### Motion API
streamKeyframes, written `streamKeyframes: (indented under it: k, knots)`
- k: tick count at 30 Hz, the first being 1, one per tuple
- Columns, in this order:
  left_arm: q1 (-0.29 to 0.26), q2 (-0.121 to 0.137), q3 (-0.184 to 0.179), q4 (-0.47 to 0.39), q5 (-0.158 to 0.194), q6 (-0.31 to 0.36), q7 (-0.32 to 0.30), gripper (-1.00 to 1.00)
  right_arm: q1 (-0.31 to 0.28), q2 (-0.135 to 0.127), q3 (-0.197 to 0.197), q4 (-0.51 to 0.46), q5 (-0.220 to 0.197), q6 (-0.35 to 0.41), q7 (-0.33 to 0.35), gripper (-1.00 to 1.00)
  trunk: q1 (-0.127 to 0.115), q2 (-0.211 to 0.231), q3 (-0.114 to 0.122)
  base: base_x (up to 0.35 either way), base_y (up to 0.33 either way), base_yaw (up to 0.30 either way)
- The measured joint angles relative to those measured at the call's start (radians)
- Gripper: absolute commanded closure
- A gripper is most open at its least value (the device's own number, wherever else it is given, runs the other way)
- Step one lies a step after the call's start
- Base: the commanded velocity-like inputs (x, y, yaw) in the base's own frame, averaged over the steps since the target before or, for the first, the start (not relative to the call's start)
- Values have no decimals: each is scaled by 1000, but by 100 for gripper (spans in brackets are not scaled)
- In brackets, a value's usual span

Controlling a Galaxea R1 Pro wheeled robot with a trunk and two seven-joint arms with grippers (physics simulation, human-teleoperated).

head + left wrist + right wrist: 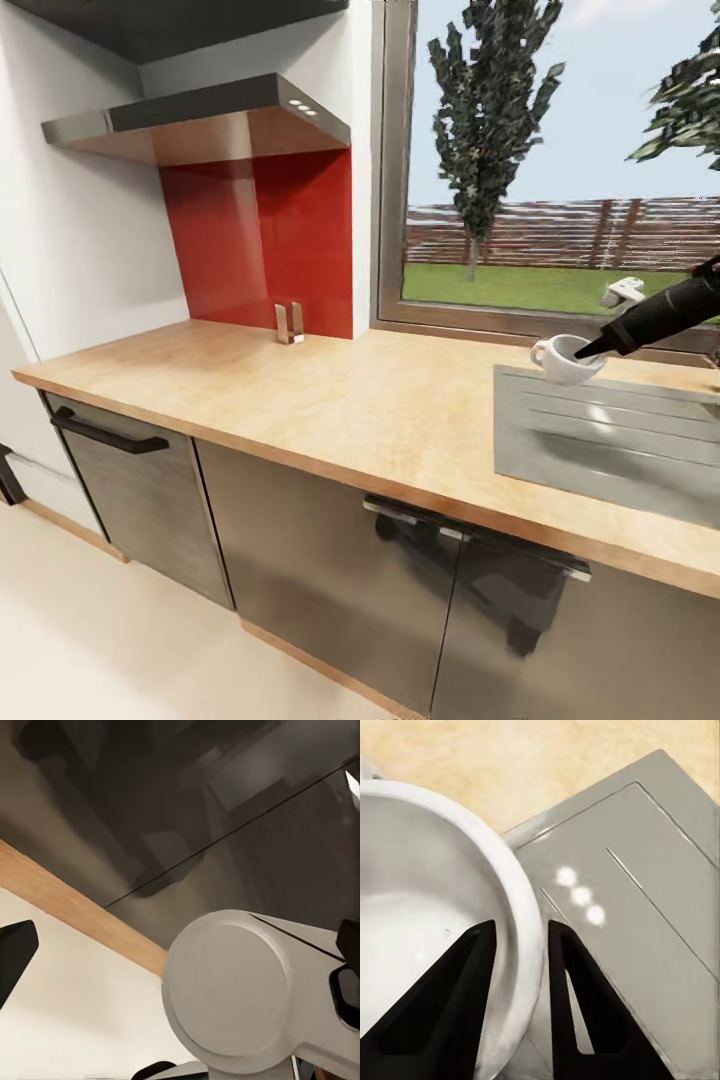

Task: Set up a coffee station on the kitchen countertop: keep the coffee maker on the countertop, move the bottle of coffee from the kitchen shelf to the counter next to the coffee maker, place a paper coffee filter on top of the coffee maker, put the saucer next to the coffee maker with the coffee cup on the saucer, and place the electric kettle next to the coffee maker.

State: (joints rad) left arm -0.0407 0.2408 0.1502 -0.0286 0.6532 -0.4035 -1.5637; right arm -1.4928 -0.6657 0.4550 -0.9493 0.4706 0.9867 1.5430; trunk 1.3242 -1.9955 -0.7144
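Note:
The white coffee cup (pixel 562 362) hangs just above the kitchen countertop (pixel 330 400), at the far left corner of the grey sink drainboard. My right gripper (pixel 592 350) comes in from the right and is shut on the cup's rim. In the right wrist view the cup (pixel 420 892) has its rim pinched in my right gripper (pixel 521 937), one black finger (pixel 450 1005) inside the bowl and the other outside. My left gripper (pixel 180 945) hangs low by the dark cabinet fronts, its fingers spread wide with nothing between them. The coffee maker, saucer, kettle, bottle of coffee and filter are out of view.
A grey drainboard (pixel 620 440) is set into the counter's right side. A steel range hood (pixel 200 120) and red backsplash (pixel 260 240) stand at the back left, with a small metal holder (pixel 289 323) below. A window runs behind the sink. My own white arm joint (pixel 232 997) crowds the left wrist view.

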Motion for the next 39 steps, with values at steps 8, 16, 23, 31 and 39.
streamKeyframes:
  k: [8, 16, 23, 31, 39]
  knots:
    - [0, 0, 0, 0, 0, 0, 0, -100, 9, 0, 0, -1, 0, 0, 0, 100, 0, 0, 6, -4, 3, -253]
    - [0, 0, 0, 0, 0, 0, 0, -100, 9, -1, 0, -1, 0, 0, 0, 100, 0, 0, 12, 0, 0, -256]
    - [0, 0, 0, 0, 0, 0, 0, -100, 10, -1, 0, -1, 0, 0, 0, 100, 0, 0, 17, 0, 0, -256]
    - [0, 0, 0, 0, 0, 0, 0, -100, 15, -1, 0, -2, 0, 0, 0, 100, 0, 0, 23, 0, 0, -256]
    - [0, 0, 0, 0, 0, 0, 0, -100, 18, -1, 0, -3, -1, 0, 0, 100, 0, 0, 29, 0, 0, -256]
